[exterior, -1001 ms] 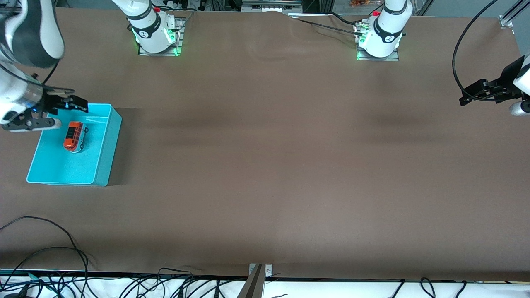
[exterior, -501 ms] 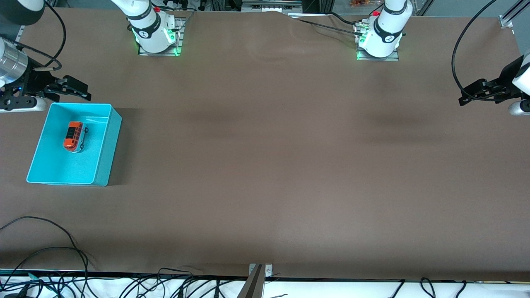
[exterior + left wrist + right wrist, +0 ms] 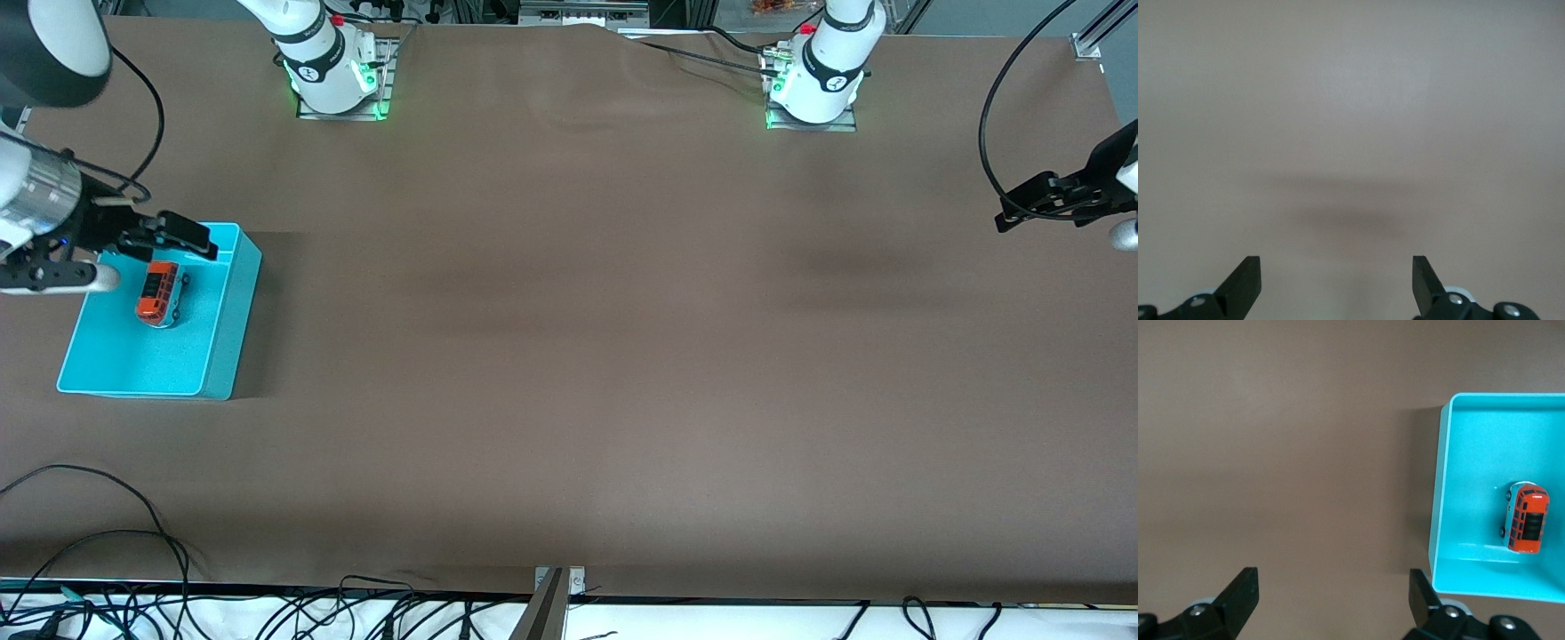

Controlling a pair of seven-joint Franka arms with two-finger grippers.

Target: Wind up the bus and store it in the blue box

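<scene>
While the bus (image 3: 161,292) lies upright on its wheels inside the blue box (image 3: 218,347), in the half of the bin farther from the front camera, the storing step appears done. The toy is the bin's only content, and it sits clear of the walls at the right arm's end of the table. Over the last second the right gripper (image 3: 169,236) swung off the box toward the table edge and has now come back over the box's farther rim, jaws spread wide and holding nothing; the bus has not shifted through all this. That suggests the release is complete and the arm is merely repositioning. The left gripper (image 3: 1036,206) waits above bare brown table (image 3: 587,356) at the left arm's end, jaws likewise wide and empty.
</scene>
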